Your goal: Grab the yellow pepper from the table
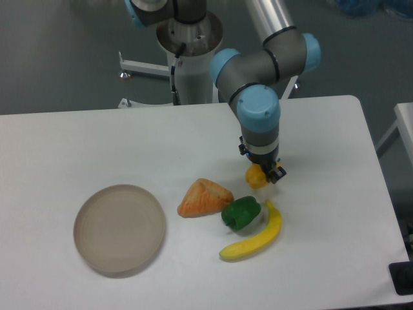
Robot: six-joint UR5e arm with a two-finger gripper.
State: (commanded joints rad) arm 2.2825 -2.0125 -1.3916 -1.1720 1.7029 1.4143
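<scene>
Though mostly masked by the gripper (263,173), visible as a small yellow-orange lump at the fingertips: the yellow pepper (255,176), right of centre on the white table (97,135), just behind the green pepper (241,212) and the upper tip of the banana (255,236); cannot tell whether resting on the tabletop or already a shade above it; cannot tell either whether the jaws are closed on it or merely standing around it, since the dark finger parts and the fruit overlap from this angle.

Likely light and hollow, a moulded toy; probably smooth and rounded, hence prone to squirting sideways under an off-centre pinch; not fragile by the look of it; best taken across the blocky middle, flanks between the pads, stem left alone.

Close by: green pepper just in front and slightly left; banana curving down from beside it; orange wedge-shaped item (204,197) further left, near but apart; round beige plate (120,229) well apart at the left.

Little room in front, so risk of nudging the green pepper or banana tip on any forward drift; straight-up clearance seemingly free, with nothing overhead but the arm itself.
</scene>
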